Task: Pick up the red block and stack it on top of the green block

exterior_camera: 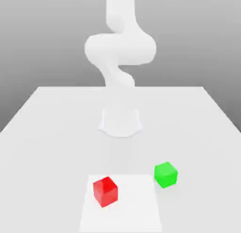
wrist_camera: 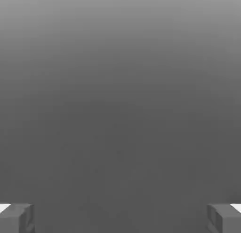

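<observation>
The red block [exterior_camera: 105, 191] sits on the white table near its front edge, on a paler square patch [exterior_camera: 136, 213]. The green block [exterior_camera: 165, 174] rests on the table a short way toward the exterior view's right of the red one and slightly farther back; the two cubes are apart. In the hand view my gripper [wrist_camera: 120, 219] is open, its two grey fingertips [wrist_camera: 16, 218] standing wide apart with nothing between them, facing plain grey background. The white arm [exterior_camera: 120, 49] rises from its base and bends upward, well behind and above both blocks.
The arm's round base [exterior_camera: 120, 121] stands at the middle of the white table [exterior_camera: 47, 133], behind the blocks. The table's edges run along the exterior view's left, right and back.
</observation>
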`<state>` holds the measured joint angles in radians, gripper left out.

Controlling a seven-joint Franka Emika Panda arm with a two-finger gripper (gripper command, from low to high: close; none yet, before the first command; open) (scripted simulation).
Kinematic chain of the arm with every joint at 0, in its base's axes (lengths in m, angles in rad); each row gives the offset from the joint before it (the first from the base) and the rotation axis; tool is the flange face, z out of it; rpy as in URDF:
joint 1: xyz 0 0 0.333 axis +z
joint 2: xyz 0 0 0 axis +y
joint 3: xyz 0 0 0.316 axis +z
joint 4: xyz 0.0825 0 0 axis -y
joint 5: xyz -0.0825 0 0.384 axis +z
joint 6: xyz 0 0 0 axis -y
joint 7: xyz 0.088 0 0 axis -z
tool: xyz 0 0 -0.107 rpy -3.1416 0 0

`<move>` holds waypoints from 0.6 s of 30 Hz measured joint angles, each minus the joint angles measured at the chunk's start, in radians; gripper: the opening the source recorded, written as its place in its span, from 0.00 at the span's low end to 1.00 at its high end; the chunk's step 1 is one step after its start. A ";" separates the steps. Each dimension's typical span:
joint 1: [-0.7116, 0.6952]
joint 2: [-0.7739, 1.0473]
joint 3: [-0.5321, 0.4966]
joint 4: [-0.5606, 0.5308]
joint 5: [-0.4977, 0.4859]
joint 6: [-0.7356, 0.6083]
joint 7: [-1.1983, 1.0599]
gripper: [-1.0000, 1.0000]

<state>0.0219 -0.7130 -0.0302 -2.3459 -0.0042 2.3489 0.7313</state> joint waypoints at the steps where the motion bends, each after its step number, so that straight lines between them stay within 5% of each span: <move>1: 0.009 0.041 -0.014 -0.021 -0.001 0.024 -0.033 0.50; 18: 0.093 0.663 -0.175 -0.344 0.025 0.375 -0.560 0.50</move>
<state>0.1153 -0.0499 -0.2051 -2.6902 0.0210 2.7238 0.1716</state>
